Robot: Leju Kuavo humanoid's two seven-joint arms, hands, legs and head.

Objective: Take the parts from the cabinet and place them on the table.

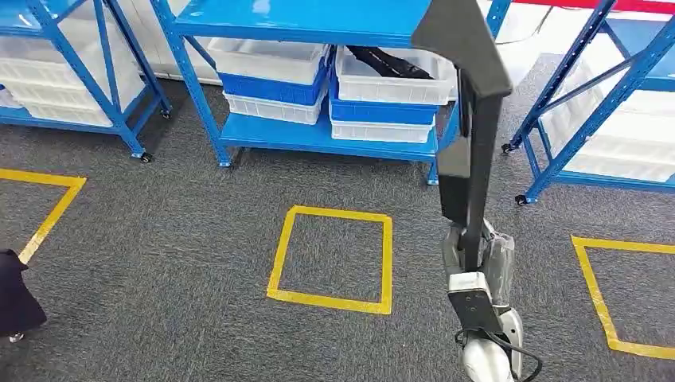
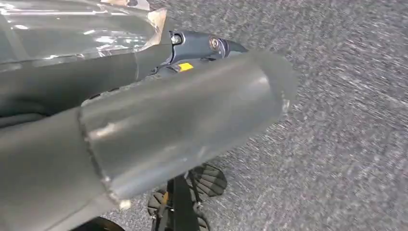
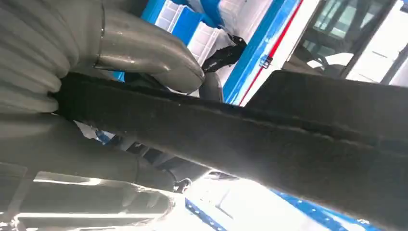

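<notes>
A long black part [image 1: 470,119] stands upright in front of me, gripped at its lower end by my right hand [image 1: 477,259]. Its wide top reaches up past the blue cabinet [image 1: 318,137]. In the right wrist view the same black part [image 3: 298,144] runs across the picture under the grey thumb of my right hand [image 3: 144,53]. Another black part [image 1: 390,64] lies in a white bin [image 1: 394,86] on the cabinet's lower shelf. My left hand [image 2: 168,125] hangs over the grey carpet with its fingers stretched out and nothing in them.
More white and blue bins [image 1: 275,79] are stacked on the cabinet. Blue racks stand at the left [image 1: 79,95] and right [image 1: 605,119]. A yellow tape square [image 1: 334,256] marks the carpet ahead, with others at both sides. A dark object [image 1: 16,298] sits at the left edge.
</notes>
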